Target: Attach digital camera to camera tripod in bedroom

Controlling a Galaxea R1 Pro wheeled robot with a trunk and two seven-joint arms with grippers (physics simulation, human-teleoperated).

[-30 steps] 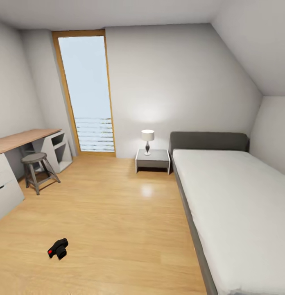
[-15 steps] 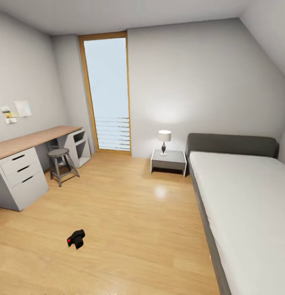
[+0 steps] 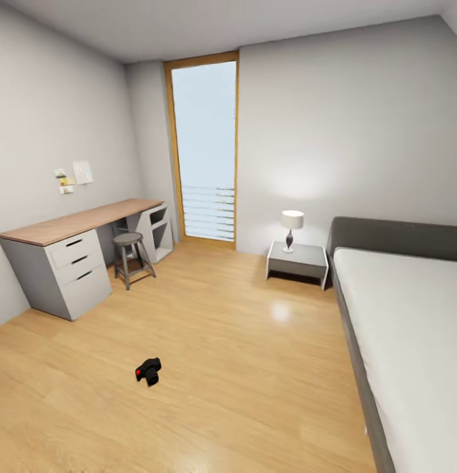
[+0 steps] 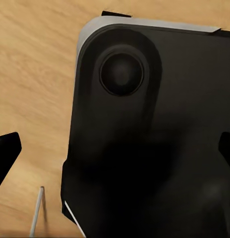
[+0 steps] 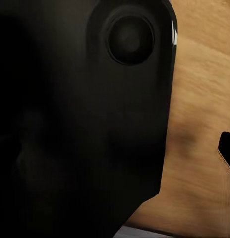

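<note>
The small black camera with a red spot (image 3: 148, 371) lay on the light wood plank floor (image 3: 241, 368), out in the open, with bare boards all around it. It sat toward the left side of the head view, well apart from every piece of furniture.

Behind it, by the pale grey left wall (image 3: 51, 151), stood a long desk with a wooden top and grey drawers (image 3: 71, 253). A little round grey stool (image 3: 131, 257) stood just beside the desk. Some small papers (image 3: 76, 175) were stuck on the wall above the desk. At the far end of the room was a tall window with a wooden frame (image 3: 205, 151). Near it, a small grey bedside table (image 3: 297, 261) held a white lamp (image 3: 291, 229). A bed with a white mattress and a dark grey headboard (image 3: 406, 315) ran along the right side.

No hand was near the camera in the head view, so nothing was touching it or holding it.

In the left wrist view, a big black rounded robot part (image 4: 154, 134) sat over the wood floor, with dark fingertips (image 4: 6, 151) at the edges. In the right wrist view, another big black rounded part (image 5: 85, 109) hid most of the floor. I could not tell whether either gripper was spread apart or closed.
</note>
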